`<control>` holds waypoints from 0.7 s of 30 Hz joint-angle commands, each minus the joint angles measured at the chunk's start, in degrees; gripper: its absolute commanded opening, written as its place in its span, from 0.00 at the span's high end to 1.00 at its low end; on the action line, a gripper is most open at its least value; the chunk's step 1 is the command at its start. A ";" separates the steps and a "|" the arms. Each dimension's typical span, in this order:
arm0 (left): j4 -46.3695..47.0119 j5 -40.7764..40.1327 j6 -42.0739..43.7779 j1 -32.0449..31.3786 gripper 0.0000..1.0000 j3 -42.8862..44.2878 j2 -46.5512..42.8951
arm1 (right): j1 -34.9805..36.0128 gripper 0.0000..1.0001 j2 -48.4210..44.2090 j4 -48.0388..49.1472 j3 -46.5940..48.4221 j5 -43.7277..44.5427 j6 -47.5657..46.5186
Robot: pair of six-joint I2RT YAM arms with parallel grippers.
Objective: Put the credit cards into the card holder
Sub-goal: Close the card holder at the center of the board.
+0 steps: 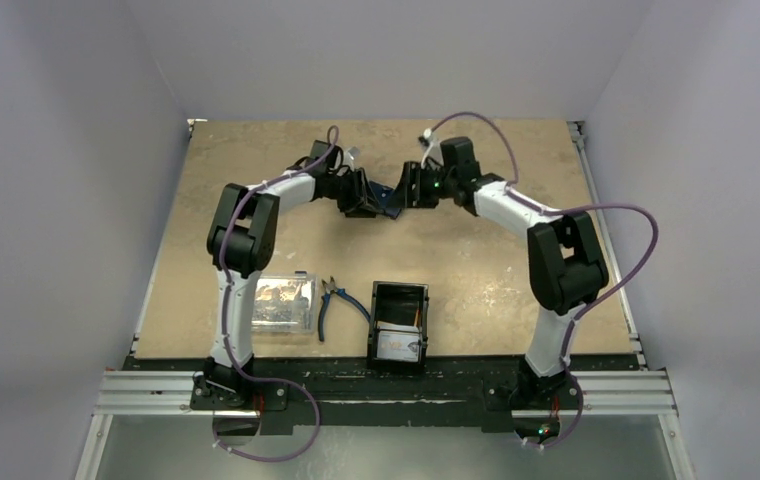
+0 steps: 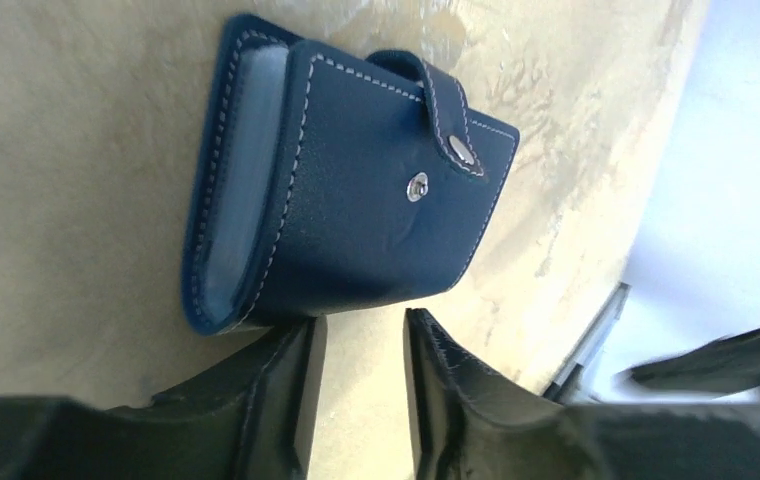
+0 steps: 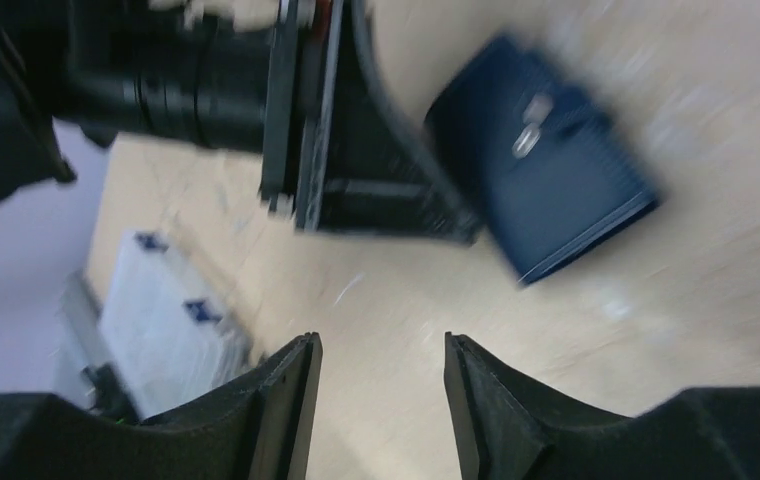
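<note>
Card holder [image 2: 356, 190] lies folded on the table [image 1: 476, 270], my left end effector [image 2: 363, 322] and right end effector [image 3: 381, 342] both part-open, empty; credit cards [image 1: 399, 345] still in the black tray [image 1: 376, 310].

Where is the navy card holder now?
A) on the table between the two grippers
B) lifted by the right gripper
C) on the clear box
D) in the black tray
A: the card holder lies on the table, the left gripper and right gripper open on either side, neither holding it.

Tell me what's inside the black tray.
A pale card lies at the black tray's near end, something orange by its right wall. Anything beneath the card is hidden.
</note>
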 commanded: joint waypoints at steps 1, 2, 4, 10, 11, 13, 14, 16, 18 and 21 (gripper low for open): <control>-0.96 -6.66 3.74 1.39 0.58 0.26 -5.24 | -1.51 0.42 -2.62 -4.08 8.63 10.24 -15.01; -0.54 -6.30 2.80 1.65 0.55 0.15 -5.41 | -1.49 0.41 -1.91 -3.68 9.72 11.38 -17.18; 1.23 -6.14 0.03 2.26 0.52 -1.03 -6.08 | -1.56 0.38 -0.17 -1.47 11.42 12.10 -22.22; 10.93 -5.94 -8.72 2.97 0.49 -3.85 -4.70 | -2.71 0.55 10.91 -11.92 27.69 6.36 -22.52; 10.71 -5.94 -8.80 2.85 0.49 -2.43 -3.28 | -2.72 0.56 11.60 -10.72 27.51 4.13 -21.76; 8.54 -5.75 -8.06 2.44 0.50 1.19 -0.08 | -2.72 0.54 11.90 -5.79 25.49 2.02 -16.89; 7.50 -5.53 -7.43 2.11 0.51 3.09 1.35 | -2.72 0.54 12.37 -5.12 25.31 1.65 -16.14; 4.57 -6.42 -5.75 1.03 0.51 6.65 3.66 | -2.72 0.53 13.73 -5.23 25.79 1.30 -14.75; 2.80 -7.42 -4.76 0.38 0.53 9.00 5.33 | -2.74 0.54 15.23 -6.30 26.83 1.70 -15.00; 2.81 -8.22 -4.80 0.25 0.56 9.07 6.07 | -2.72 0.55 16.06 -7.23 27.70 2.60 -17.70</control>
